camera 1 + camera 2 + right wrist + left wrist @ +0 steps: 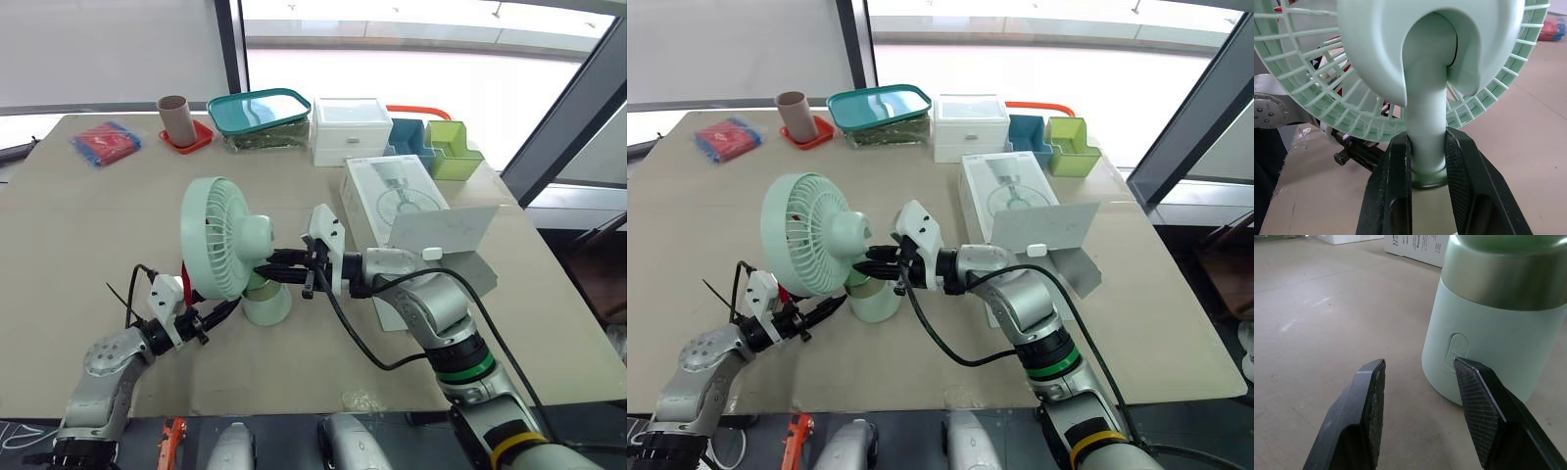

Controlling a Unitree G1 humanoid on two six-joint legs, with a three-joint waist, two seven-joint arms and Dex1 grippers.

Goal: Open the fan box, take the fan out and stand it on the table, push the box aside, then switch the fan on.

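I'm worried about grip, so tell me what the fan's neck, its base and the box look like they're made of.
Fan neck: smooth matte pale green plastic, going by its even moulded curves. Base: the same plastic, topped by a band that looks like brushed metal from its streaked sheen, possibly coated plastic. Box: probably printed white cardboard, judging by its thin folded flap.

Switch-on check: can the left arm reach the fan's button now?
Likely yes: the left gripper has its jaws open beside the fan, one at the button; nothing between.
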